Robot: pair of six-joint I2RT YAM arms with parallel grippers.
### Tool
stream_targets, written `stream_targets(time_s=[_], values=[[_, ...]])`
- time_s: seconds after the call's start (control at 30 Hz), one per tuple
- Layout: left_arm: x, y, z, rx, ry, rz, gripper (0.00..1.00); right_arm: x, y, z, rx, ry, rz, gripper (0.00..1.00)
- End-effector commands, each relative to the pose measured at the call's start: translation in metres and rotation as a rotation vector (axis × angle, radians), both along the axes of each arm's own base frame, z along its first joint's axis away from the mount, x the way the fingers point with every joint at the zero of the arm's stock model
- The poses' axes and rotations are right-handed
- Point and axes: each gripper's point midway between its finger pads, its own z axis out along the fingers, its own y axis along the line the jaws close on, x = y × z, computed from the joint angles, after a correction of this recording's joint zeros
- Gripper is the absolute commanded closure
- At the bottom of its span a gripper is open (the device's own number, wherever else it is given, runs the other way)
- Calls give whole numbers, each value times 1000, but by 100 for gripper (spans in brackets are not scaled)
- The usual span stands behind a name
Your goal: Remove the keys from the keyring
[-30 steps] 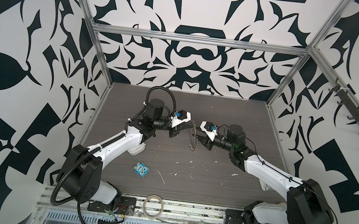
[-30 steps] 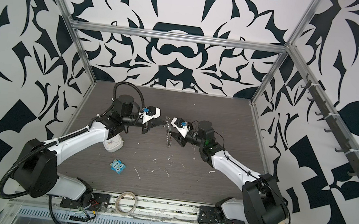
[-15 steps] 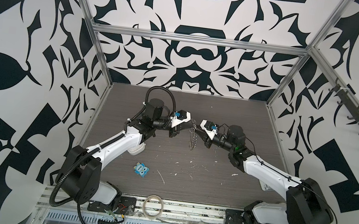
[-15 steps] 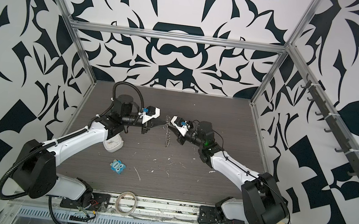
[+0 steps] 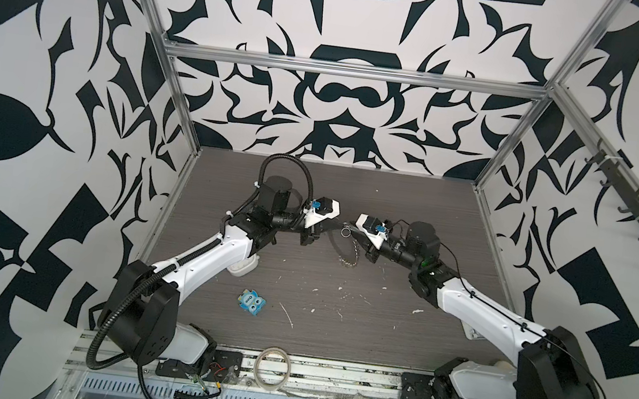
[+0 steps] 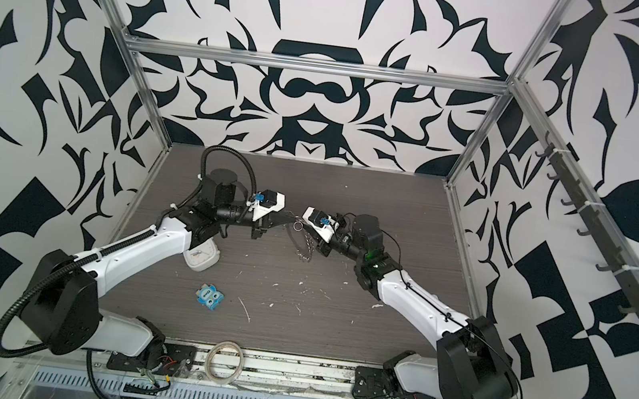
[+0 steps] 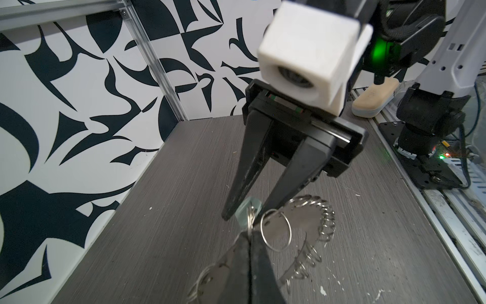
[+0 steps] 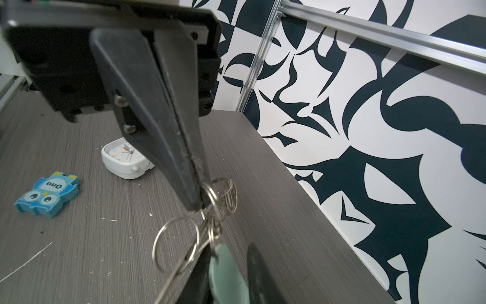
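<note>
The keyring point(image 5: 349, 252) point(image 6: 305, 245), a flat grey disc fringed with small split rings, hangs in the air over the middle of the table. My left gripper point(image 5: 337, 227) point(image 7: 249, 234) is shut on its rim point(image 7: 297, 223). A larger loose ring point(image 7: 276, 229) point(image 8: 175, 244) dangles beside the grip. The keys show as a pale mint tag point(image 7: 248, 210) point(image 8: 226, 273); the metal key itself is lost among the rings. My right gripper point(image 5: 351, 232) point(image 8: 228, 260) faces the left one. Its jaws are apart around the tag, which lies against one finger with a gap to the other.
A white clock point(image 6: 201, 258) point(image 8: 126, 160) stands on the table under the left arm. A blue owl block point(image 5: 251, 303) point(image 8: 47, 193) lies nearer the front. A beige tape roll point(image 5: 273, 364) rests on the front rail. White specks dot the tabletop.
My right gripper has edged a little up and toward the left gripper. The keyring still hangs from the left gripper, which has barely moved.
</note>
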Motion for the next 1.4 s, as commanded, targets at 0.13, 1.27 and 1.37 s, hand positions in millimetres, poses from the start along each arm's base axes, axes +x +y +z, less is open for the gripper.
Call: stream_targets(time_s=[0.13, 1.27, 1.37], values=[[-3, 2, 16, -26, -49, -11, 100, -9, 5, 23, 22, -37, 41, 77], [-5, 5, 10, -6, -38, 0, 100, -8, 14, 35, 34, -55, 57, 99], [-4, 5, 11, -2, -34, 3, 100, -6, 11, 32, 7, -60, 44, 100]])
